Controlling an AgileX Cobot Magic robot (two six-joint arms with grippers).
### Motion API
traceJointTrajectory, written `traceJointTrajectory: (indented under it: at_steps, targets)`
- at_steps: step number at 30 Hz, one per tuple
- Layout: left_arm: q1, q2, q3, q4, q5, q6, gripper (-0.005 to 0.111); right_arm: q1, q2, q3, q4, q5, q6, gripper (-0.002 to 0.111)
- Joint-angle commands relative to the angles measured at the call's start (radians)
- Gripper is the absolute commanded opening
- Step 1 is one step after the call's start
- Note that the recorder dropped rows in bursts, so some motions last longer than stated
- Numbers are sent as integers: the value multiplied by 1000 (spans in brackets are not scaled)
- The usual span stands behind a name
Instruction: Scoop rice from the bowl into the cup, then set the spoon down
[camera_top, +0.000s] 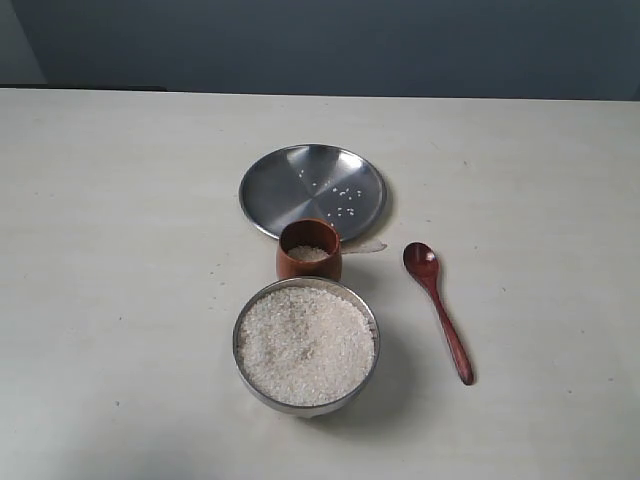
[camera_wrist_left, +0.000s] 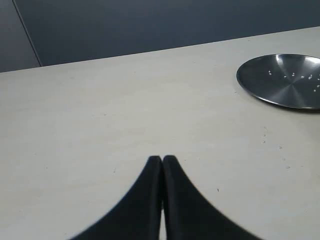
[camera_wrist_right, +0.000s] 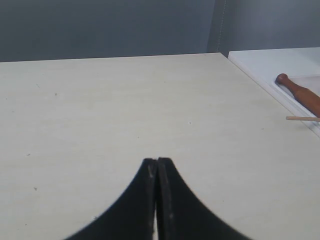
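Observation:
A steel bowl (camera_top: 243, 332) heaped with white rice (camera_top: 305, 343) stands near the table's front middle. Just behind it, touching or nearly so, is the small reddish-brown cup (camera_top: 309, 265) with some rice inside. The wooden spoon (camera_top: 438, 309) lies flat on the table to the right of the bowl, head toward the back. Neither arm shows in the exterior view. My left gripper (camera_wrist_left: 162, 159) is shut over bare table, holding nothing. My right gripper (camera_wrist_right: 157, 160) is shut too, over bare table, with nothing in it.
A flat steel plate (camera_top: 285, 185) with a few loose grains lies behind the cup; it also shows in the left wrist view, plate (camera_wrist_left: 270, 82). Beside the table's far edge in the right wrist view is a white surface (camera_wrist_right: 260, 60) with a brown wooden stick (camera_wrist_right: 300, 92).

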Motion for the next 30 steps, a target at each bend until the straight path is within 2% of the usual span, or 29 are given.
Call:
traceJointTrajectory:
  at_steps: [1, 8, 13, 14, 19, 22, 24, 26, 28, 29, 30]
  targets:
    - [-2, -4, 4, 3, -13, 1, 1, -2, -5, 2, -5, -2, -4, 0]
    - [-2, -4, 4, 3, -13, 1, 1, -2, -5, 2, -23, -21, -4, 0]
    - [-2, -4, 4, 3, -11, 1, 1, -2, -5, 2, -23, -244, -4, 0]
    - [-2, -4, 4, 34, -16, 17, 1, -2, -5, 2, -23, -273, -4, 0]
    - [-2, -4, 4, 413, -59, 34, 1, -2, -5, 2, 78, -385, -4, 0]
    - [-2, -4, 4, 485, -117, 31, 1, -2, -5, 2, 186, -423, 0, 0]
    - [-2, -4, 4, 438, -182, 14, 1, -2, -5, 2, 256, -428, 6, 0]
    - [-2, -4, 4, 316, -274, -23, 1, -2, -5, 2, 330, -430, 14, 0]
    - [-2, -4, 4, 10, -447, -66, 1, -2, -5, 2, 508, -426, 14, 0]
    - [-2, -4, 4, -66, -479, -66, 1, -2, -5, 2, 555, -421, 14, 0]
    - [-2, -4, 4, -229, -532, -95, 1, -2, -5, 2, 647, -417, 14, 0]
